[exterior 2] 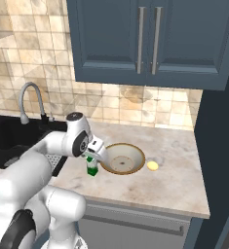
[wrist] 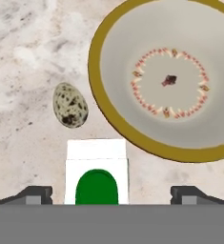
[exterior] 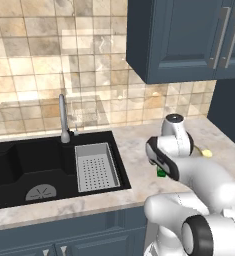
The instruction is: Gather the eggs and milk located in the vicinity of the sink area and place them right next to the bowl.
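Milk carton point(wrist: 96, 172) beside bowl point(wrist: 108, 109)

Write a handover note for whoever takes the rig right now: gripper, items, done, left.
Gripper: open, over the milk carton, not gripping it.
Milk carton: upright on the counter, beside the bowl.
Speckled egg: on the counter by the bowl and the carton.
Yellowish egg: on the counter at the bowl's other side.
Sink and strainer basket: no eggs or milk visible there.
Left: lift the arm away; placement looks finished.
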